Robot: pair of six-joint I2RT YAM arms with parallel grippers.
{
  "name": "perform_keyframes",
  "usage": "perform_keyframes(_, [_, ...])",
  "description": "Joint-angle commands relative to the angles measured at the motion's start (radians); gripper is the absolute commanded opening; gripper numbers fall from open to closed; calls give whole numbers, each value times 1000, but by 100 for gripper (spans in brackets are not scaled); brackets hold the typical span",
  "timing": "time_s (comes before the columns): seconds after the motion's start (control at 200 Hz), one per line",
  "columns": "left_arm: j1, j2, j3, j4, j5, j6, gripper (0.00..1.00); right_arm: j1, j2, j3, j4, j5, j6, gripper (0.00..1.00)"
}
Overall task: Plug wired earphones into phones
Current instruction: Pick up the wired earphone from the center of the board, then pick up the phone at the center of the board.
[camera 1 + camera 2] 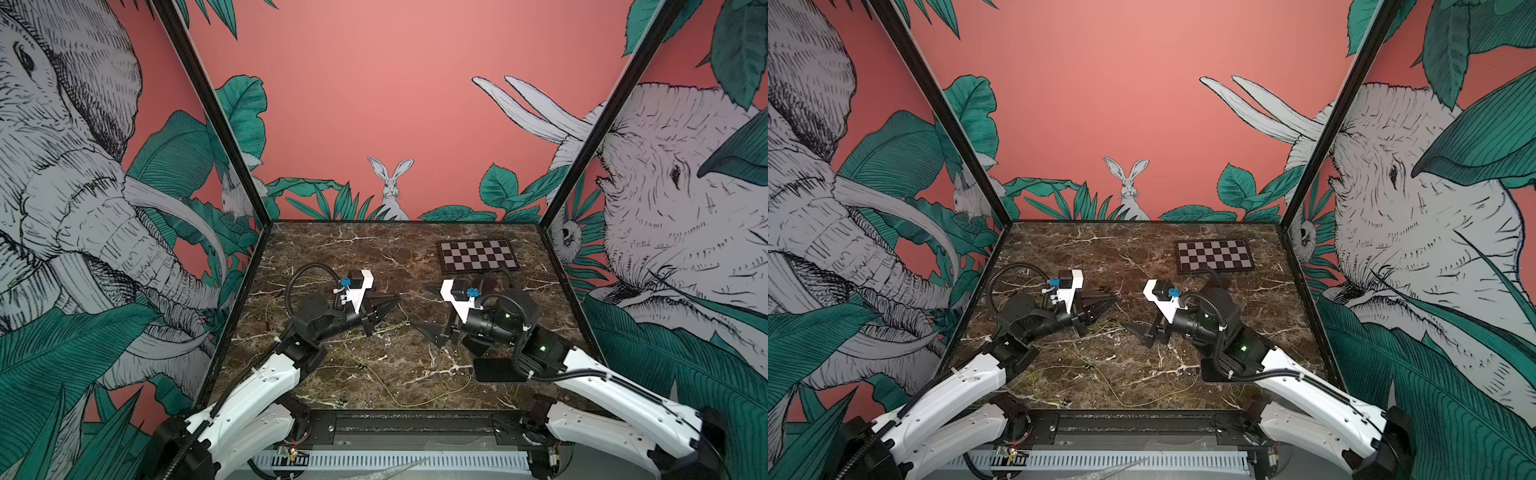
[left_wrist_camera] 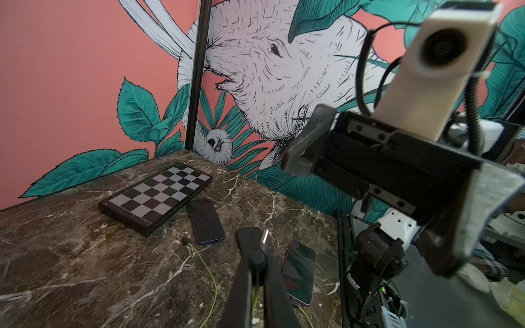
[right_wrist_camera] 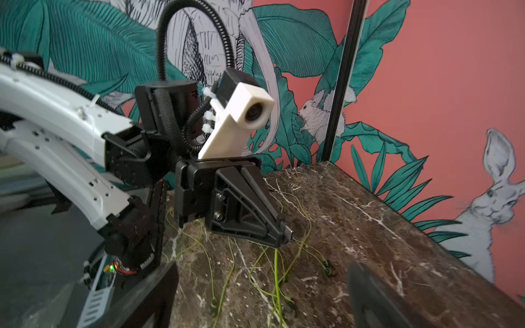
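My left claw [image 2: 258, 254] pinches thin yellow-green earphones' [image 2: 211, 281] metal plug [image 2: 264, 236], unseen in both top views; right claw [image 3: 262, 267] gapes; glossy black phone [image 1: 494, 370], four o'clock.

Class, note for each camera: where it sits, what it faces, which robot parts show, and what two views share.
Top views: high behind the arm bases, looking down on the marble table; both arms, left tool, right tool.
Left wrist: past its own tool toward phones, checkerboard, right tool.
Right wrist: toward left arm and cords.
Shared: both wrist views show the gripped plug.
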Motion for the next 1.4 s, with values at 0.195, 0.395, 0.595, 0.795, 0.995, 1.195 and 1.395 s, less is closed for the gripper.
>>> perform_keyframes(0.195, [-1,41,70,-242,-74,90,0,5,40,227,-974,269,-811,99])
perform_keyframes(0.395, [-1,49,80,-270,-84,87,0,-44,193,184,-1119,540,-1070,99])
perform_keyframes(0.595, [-1,44,83,-291,-82,80,0,-219,379,157,-1048,550,-1200,98])
perform_keyframes(0.795, [-1,29,86,-282,-67,63,0,-303,565,156,-1000,601,-1338,95])
perform_keyframes(0.995, [-1,14,77,-274,-66,57,0,-336,677,175,-963,572,-1385,92])
perform_keyframes(1.195, [-1,12,74,-260,-57,48,0,-385,740,140,-928,552,-1398,92])
perform_keyframes(1.395, [-1,16,72,-257,-56,43,0,-387,785,115,-861,559,-1404,92])
